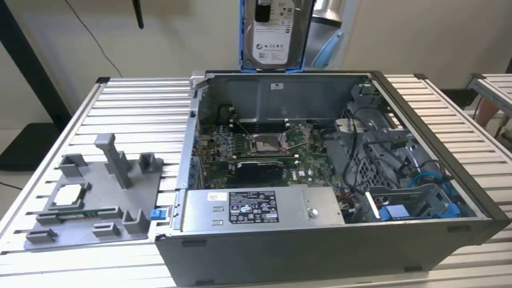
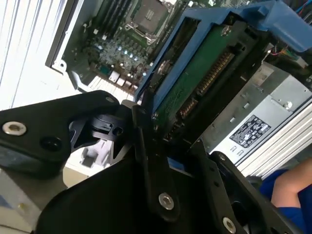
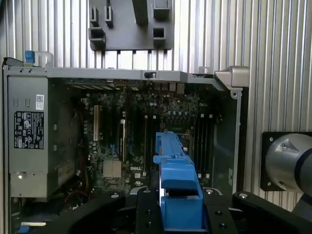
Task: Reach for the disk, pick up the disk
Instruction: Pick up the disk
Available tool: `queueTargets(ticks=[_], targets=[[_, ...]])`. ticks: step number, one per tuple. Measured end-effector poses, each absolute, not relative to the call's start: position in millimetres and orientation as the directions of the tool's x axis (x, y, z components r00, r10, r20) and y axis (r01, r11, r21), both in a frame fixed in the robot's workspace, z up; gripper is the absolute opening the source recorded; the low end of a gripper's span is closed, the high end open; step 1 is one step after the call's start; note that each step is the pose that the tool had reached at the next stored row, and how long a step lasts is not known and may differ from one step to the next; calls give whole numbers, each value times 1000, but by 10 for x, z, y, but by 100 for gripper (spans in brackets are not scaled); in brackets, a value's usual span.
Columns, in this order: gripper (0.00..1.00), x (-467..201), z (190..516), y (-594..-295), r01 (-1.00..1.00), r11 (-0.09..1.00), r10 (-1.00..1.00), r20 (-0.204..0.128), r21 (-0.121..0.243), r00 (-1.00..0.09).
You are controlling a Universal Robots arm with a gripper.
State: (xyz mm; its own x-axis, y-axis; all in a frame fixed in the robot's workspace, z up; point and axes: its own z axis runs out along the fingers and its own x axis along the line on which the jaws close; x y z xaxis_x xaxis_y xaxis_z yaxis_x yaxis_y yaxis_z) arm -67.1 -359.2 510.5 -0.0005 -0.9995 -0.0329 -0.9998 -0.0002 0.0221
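The disk [image 1: 272,36] hangs clear above the open computer case [image 1: 320,252].

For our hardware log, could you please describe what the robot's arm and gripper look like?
The gripper is matte black, built of flat, angular links and a bulky rounded housing, fastened with small silver screws. The arm has a smooth, rounded silver-grey joint cap set against a black square plate.

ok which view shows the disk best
The exterior view: the disk hangs above the open computer case, its labelled face square to the camera. The second wrist view shows its green circuit-board side close up. The first wrist view shows its blue frame edge-on, held in the gripper.
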Motion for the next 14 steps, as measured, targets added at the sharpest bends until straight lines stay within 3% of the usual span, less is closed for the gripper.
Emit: queueTargets(ticks=[14], targets=[[0,-32,5105,-3592,-1000,-1,-999,-33,23,1]])
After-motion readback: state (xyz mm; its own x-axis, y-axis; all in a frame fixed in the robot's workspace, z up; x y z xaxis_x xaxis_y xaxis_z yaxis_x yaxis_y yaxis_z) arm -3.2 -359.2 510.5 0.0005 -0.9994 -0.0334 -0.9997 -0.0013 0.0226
